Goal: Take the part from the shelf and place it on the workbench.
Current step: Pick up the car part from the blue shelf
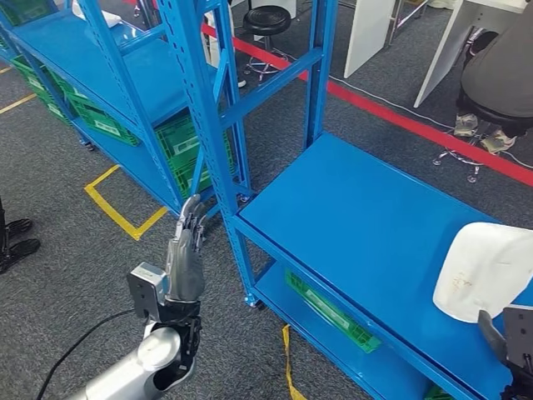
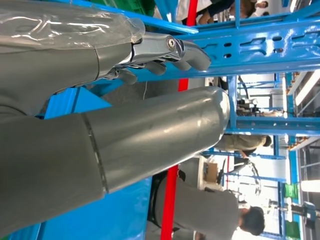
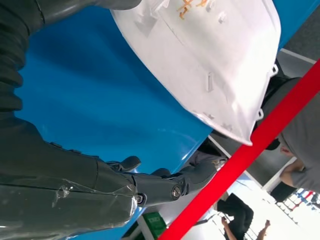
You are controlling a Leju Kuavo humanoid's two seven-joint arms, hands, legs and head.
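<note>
Blue steel shelving (image 1: 207, 108) stands at the far left of the head view, with green crates (image 1: 188, 154) on its lower levels and yellow floor tape (image 1: 117, 212) in front. The left hand (image 1: 186, 254) is raised beside an upright post of the nearer rack (image 1: 352, 217), its fingers (image 2: 177, 50) nearly straight, close together and holding nothing. Further right, the white part (image 1: 484, 271) rests tilted on the rack's blue shelf near the right edge. The right hand (image 3: 113, 185) is just beside the part without touching it, its fingers (image 3: 196, 172) extended over the shelf surface, empty. Behind, a red barrier tape (image 1: 408, 121) runs past a seated person (image 1: 496, 75).
</note>
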